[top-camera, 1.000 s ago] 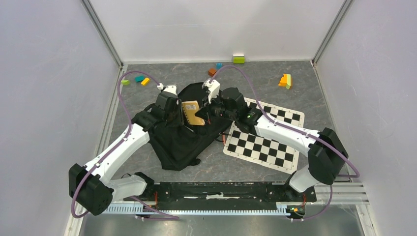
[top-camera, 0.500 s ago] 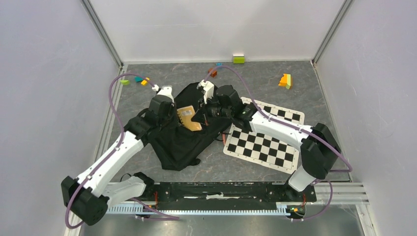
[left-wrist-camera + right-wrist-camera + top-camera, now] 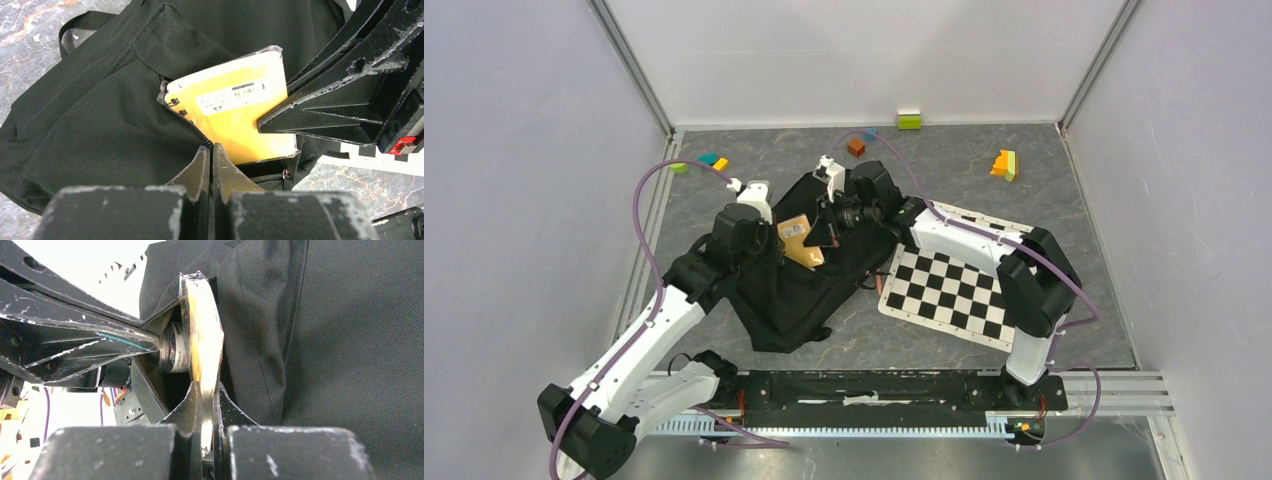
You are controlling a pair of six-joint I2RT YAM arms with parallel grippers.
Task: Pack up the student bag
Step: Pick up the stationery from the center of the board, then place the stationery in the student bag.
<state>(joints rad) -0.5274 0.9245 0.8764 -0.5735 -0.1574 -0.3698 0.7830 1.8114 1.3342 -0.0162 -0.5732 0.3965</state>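
While the left gripper (image 3: 210,151), at nine o'clock, pinches the student bag (image 3: 100,115) mouth open, the right gripper (image 3: 207,387), at three, clamps the yellow notebook (image 3: 235,115), apparently for insertion.

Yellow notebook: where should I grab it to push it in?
Pinch the yellow notebook by the thin edge sticking out of the student bag, a finger on each flat face, coming from outside the opening. Only a corner is tucked inside.

Overhead; wrist views near student bag (image 3: 784,290)
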